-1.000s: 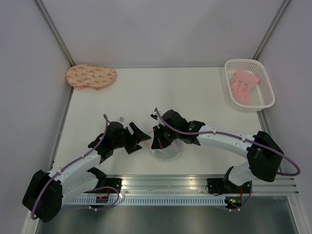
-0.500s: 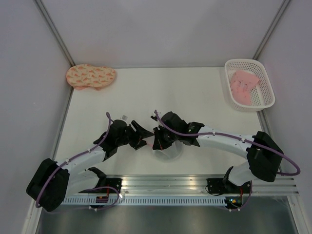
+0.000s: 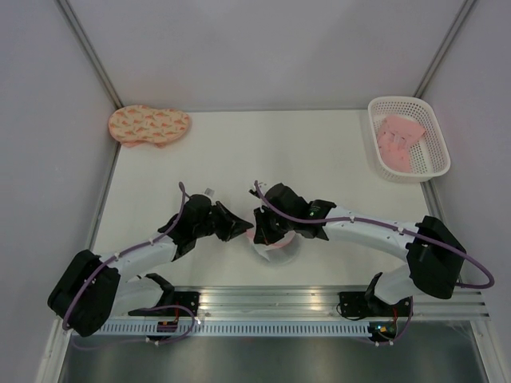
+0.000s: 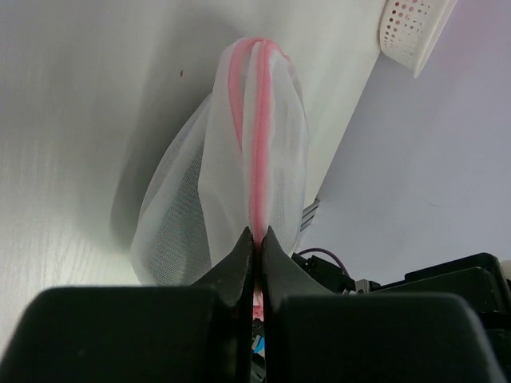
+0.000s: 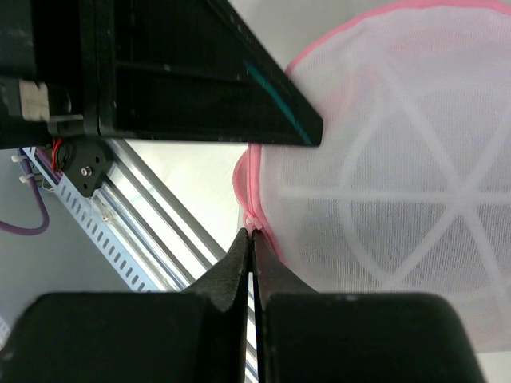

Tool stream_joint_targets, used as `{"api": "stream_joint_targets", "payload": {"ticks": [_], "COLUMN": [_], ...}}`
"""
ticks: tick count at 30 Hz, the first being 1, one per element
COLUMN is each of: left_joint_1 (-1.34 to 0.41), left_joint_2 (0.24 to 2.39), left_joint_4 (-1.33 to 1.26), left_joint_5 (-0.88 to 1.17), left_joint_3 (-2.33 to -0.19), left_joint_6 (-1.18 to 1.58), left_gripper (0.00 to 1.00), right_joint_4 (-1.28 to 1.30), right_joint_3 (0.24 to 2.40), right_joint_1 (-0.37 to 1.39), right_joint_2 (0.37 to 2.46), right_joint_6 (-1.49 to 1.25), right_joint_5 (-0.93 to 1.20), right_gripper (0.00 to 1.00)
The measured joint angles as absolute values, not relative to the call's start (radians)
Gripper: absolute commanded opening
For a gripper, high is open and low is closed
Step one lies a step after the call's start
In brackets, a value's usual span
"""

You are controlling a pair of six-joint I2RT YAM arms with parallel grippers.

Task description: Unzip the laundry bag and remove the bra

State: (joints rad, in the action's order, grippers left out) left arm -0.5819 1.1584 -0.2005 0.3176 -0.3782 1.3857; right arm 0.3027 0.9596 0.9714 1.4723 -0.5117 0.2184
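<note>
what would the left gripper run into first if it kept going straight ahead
The laundry bag: the left gripper is shut on the bag's edge, so the mesh lies directly ahead of it.

laundry bag: fine white see-through mesh cloth, soft | rim between the fingers: pink cloth, matt | fingers: black plastic, matt | table beyond fingers: white, smooth, matt

- A robot test cell in a lab: plain pale partition walls meet at bare metal corner posts.
- Two robot arms, left and right, are bolted to an aluminium rail at the white bench's near edge.
- A slotted cable duct runs below the rail, and purple cables run along the arms.
</note>
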Motion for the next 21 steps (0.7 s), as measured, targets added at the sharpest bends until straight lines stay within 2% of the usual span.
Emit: {"api": "stream_joint_targets", "payload": {"ticks": [12,21], "left_joint_1": [-0.413,-0.389], "left_joint_2": [1.21,1.351], "left_joint_4": [-0.098,-0.049], "left_joint_5": [0.329,0.429], "left_joint_3": [-0.529,-0.638], "left_joint_6": [1.192,1.016], "left_gripper": [0.02,0.02], "right_joint_4": [0.426,0.546], "right_joint_3": [0.96,0.968], "right_joint_1": [0.971,0.971], "right_joint_2": [1.421,1.473], "right_joint_6": [-0.483,-0.485], "right_joint_5": [0.105,-0.088], "right_gripper": [0.01,0.0]}}
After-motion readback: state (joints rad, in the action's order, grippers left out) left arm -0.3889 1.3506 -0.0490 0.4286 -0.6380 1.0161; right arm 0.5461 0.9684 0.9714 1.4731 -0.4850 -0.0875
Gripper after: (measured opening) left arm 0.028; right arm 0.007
